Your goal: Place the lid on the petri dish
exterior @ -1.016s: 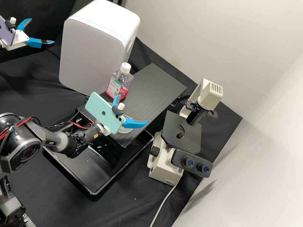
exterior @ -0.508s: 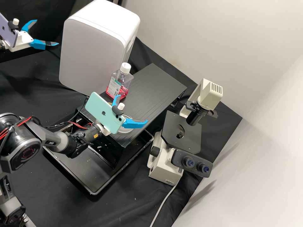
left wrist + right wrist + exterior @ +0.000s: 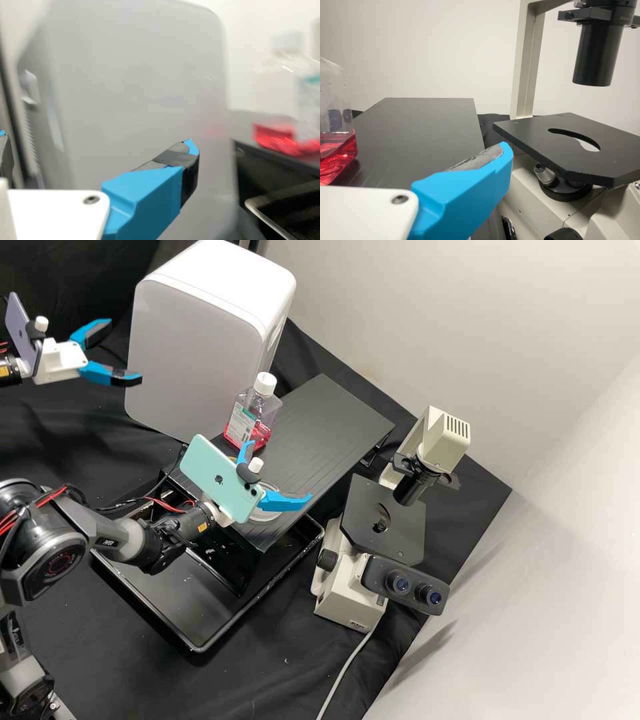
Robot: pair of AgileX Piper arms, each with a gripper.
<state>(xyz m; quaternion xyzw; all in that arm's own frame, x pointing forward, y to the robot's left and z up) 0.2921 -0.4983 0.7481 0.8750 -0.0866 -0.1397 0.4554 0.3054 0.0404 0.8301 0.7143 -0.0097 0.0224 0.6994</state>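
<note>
A round clear petri dish (image 3: pixel 269 493) lies on the near end of the black ribbed platform (image 3: pixel 320 427); I cannot tell whether its lid is on. My right gripper (image 3: pixel 267 477) hangs just above the dish, open, one blue finger on each side of it and nothing held. One of its fingers (image 3: pixel 470 185) shows in the right wrist view over the platform (image 3: pixel 415 132). At the far left my left gripper (image 3: pixel 121 351) is in the air beside the white box (image 3: pixel 200 340), open and empty. Its finger (image 3: pixel 160 187) shows close to the box (image 3: pixel 130 85).
A flask of red liquid (image 3: pixel 252 413) stands on the platform just behind the dish, also seen as the flask (image 3: pixel 332 145). A microscope (image 3: pixel 393 527) stands right of the platform, its black stage (image 3: pixel 570 145) near. A black tray (image 3: pixel 200 613) lies below the platform.
My left gripper has moved right and a little down toward the white box. The right arm and the dish have kept still.
</note>
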